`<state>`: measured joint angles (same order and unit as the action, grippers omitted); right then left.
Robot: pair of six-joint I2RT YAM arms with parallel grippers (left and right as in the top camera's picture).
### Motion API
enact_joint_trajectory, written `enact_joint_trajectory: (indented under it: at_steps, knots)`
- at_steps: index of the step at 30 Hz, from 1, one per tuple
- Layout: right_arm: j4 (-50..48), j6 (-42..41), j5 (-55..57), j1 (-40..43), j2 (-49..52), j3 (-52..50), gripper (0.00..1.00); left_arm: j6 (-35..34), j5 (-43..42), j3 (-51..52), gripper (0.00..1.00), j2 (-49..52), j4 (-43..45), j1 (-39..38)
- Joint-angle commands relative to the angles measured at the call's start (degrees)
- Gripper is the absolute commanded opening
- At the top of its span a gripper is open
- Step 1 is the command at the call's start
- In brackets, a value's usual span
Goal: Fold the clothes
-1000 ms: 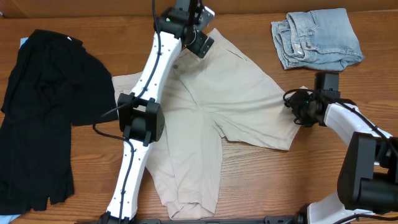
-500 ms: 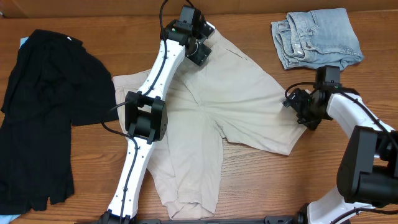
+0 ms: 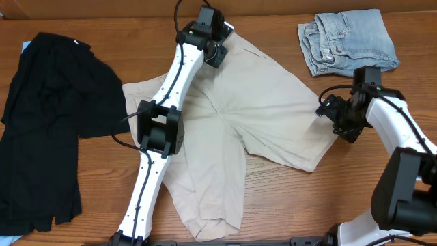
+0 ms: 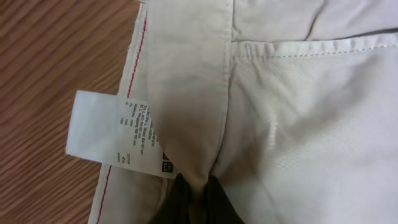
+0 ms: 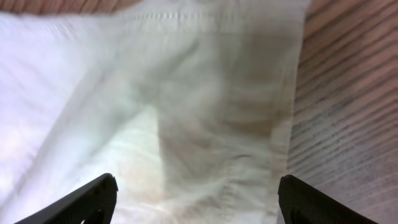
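Note:
The clothes, a pair of pale beige shorts (image 3: 266,116), lie spread flat across the middle of the table. My left gripper (image 3: 213,52) is at their far waistband. In the left wrist view it (image 4: 198,190) is shut on a pinched ridge of the beige cloth (image 4: 311,124), right beside the white label (image 4: 115,134). My right gripper (image 3: 341,120) hovers at the right leg's edge. In the right wrist view its jaws (image 5: 199,205) stand wide open over the hem (image 5: 186,93), one fingertip (image 5: 93,198) on each side, holding nothing.
A large black garment (image 3: 48,123) covers the table's left side. A folded light-blue denim piece (image 3: 348,41) lies at the back right. Bare wood (image 3: 293,198) shows in front of the shorts and beside the right hem (image 5: 348,124).
My left gripper dropped onto the waistband and closed from wide open to a pinch on the cloth. My right gripper opened wider and shifted slightly right along the leg edge.

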<state>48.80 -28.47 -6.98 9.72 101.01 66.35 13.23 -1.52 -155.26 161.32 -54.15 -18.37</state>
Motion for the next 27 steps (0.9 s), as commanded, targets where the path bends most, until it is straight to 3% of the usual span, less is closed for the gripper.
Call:
enact_joint_trajectory:
  at_steps: [1, 8, 13, 17, 19, 20, 22, 27]
  knots:
    - [0.2, 0.5, 0.9, 0.0, -1.7, 1.6, 0.87, -8.3, 8.0, -0.4, 0.04, 0.6, 0.3, 3.8]
    - [-0.4, 0.5, 0.7, -2.3, -1.7, 1.6, 0.87, -19.1, 9.6, -0.4, 0.04, 0.6, -1.4, 11.1]
    - [-1.8, 0.5, 0.7, -6.9, -1.7, 1.6, 0.87, -29.3, 9.3, -0.4, 0.04, 0.6, -8.1, 17.1]
    - [-3.1, 0.4, 0.7, -9.6, -1.7, 1.6, 0.87, -30.2, 9.0, -0.4, 0.10, 0.6, -13.2, 19.8]
    - [-4.0, 0.4, 0.7, -10.8, -1.7, 1.6, 0.87, -30.1, 8.9, -0.4, 0.18, 0.6, -15.5, 20.7]
    - [-4.6, 0.4, 0.7, -11.3, -1.7, 1.6, 0.87, -30.0, 8.9, -0.4, 0.27, 0.6, -16.4, 21.0]
    - [-6.2, 0.4, 0.7, -12.2, -1.6, 1.6, 0.88, -30.0, 8.9, -0.4, 0.52, 0.6, -17.2, 21.3]
    - [-14.3, 0.5, 0.9, -15.0, -0.1, 1.6, 0.88, -26.4, 3.9, -1.7, 0.89, 0.2, -16.7, 21.3]
